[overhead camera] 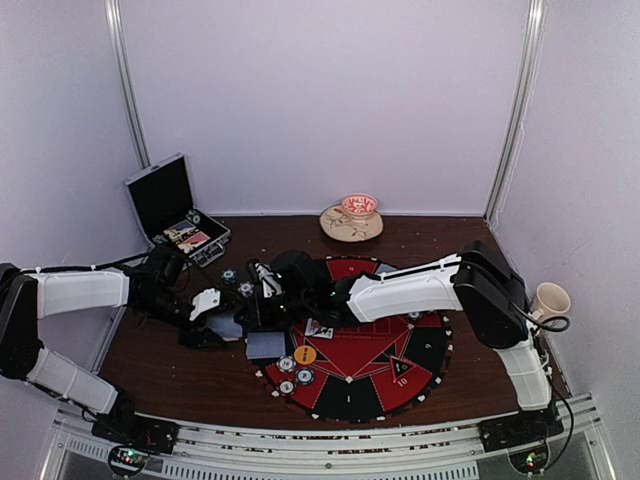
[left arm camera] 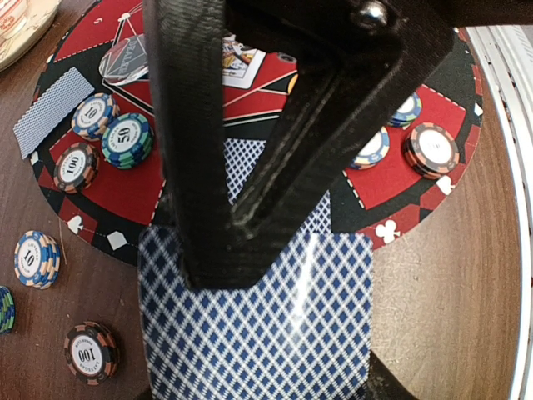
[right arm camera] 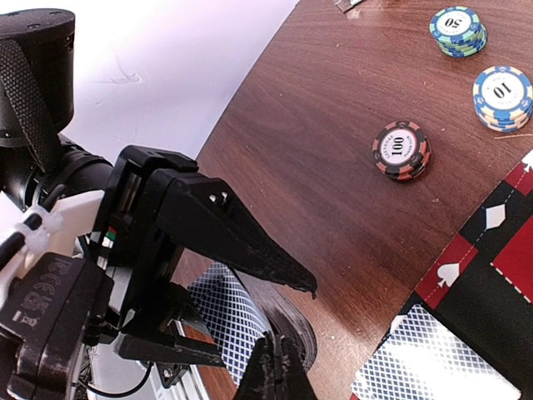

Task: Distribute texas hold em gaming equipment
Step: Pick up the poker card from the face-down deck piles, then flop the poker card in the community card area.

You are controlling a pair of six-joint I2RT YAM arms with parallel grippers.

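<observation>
My left gripper [right arm camera: 266,325] is shut on a deck of blue-diamond-backed playing cards [left arm camera: 266,333], held over the wood just off the mat's near-left edge. My right gripper [right arm camera: 276,367] reaches across from the right. Its fingertips are pressed together on the far edge of the deck's top card [right arm camera: 229,312]. In the top view the two grippers meet at the mat's left side [overhead camera: 240,312]. Another card [overhead camera: 265,345] lies face down at the mat's edge. Poker chip stacks [left arm camera: 127,139] [left arm camera: 431,150] sit on the mat. Other stacks [right arm camera: 401,150] [right arm camera: 503,98] rest on bare wood.
The round red-and-black mat [overhead camera: 350,395] fills the table's middle, with an orange disc [overhead camera: 305,354] on it. An open black case [overhead camera: 165,195] stands at the back left. A bowl [overhead camera: 352,215] is at the back wall and a mug [overhead camera: 548,300] at the right edge.
</observation>
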